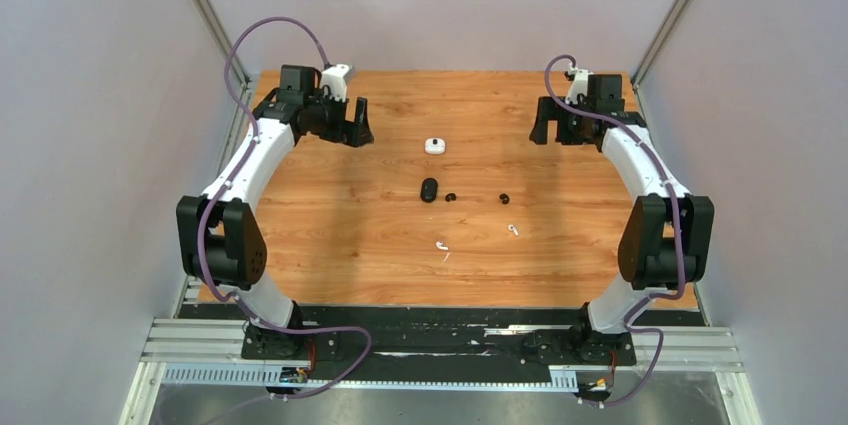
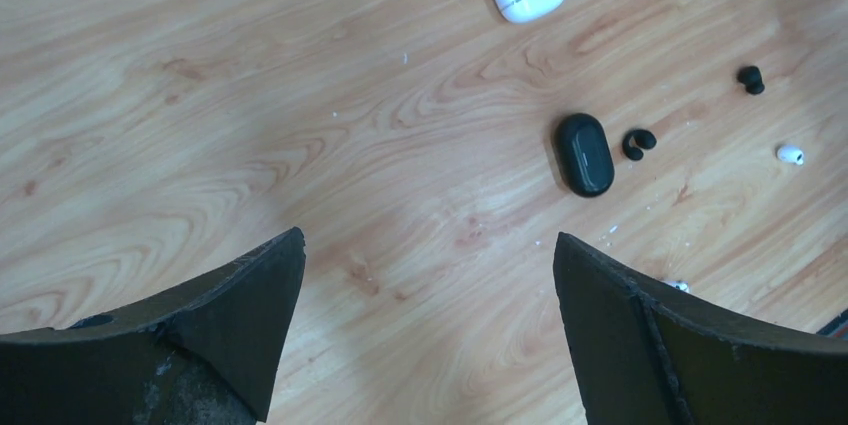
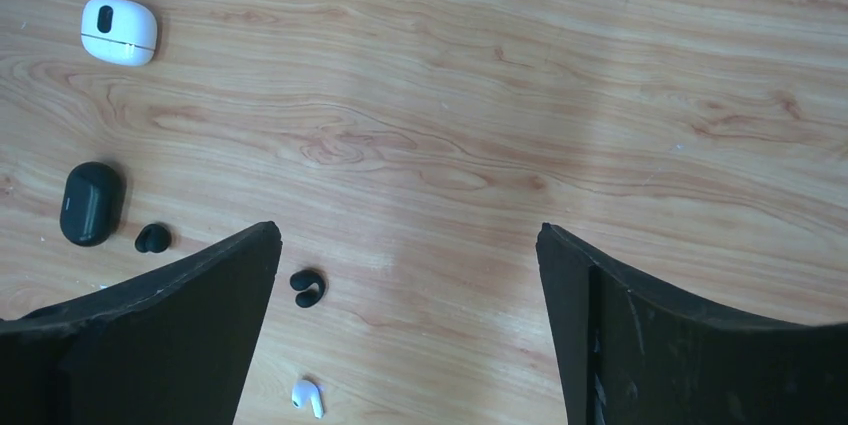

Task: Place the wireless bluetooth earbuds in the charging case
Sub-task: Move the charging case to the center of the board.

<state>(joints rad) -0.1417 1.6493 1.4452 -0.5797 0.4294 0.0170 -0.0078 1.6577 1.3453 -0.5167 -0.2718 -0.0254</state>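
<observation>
Left gripper (image 1: 350, 137): jaws wide apart, holding nothing; hangs over the far left of the table (image 1: 300, 245).
Right gripper (image 1: 550, 135): jaws wide apart, holding nothing; hangs over the far right.
White case (image 1: 435, 146): far centre, between the two grippers; lid appears down.
Black case (image 1: 429, 190): just on the near side of the white case; long axis runs roughly far-to-near; appears closed.
First black earbud (image 1: 450, 197): just beside the black case, on its right; about equally far from either gripper.
Second black earbud (image 1: 504, 199): well apart from the black case, to its right; lies inward of the right gripper and toward the bases, the nearer arm by a clear margin.
First white earbud (image 1: 513, 230): right of centre, closer to the bases than the black pair; right arm nearer.
Second white earbud (image 1: 440, 244): about centre, just beside a white fleck (image 1: 446, 257).
Judgement: the right arm is better placed for the right-hand pair, and a case probably needs opening first.
</observation>
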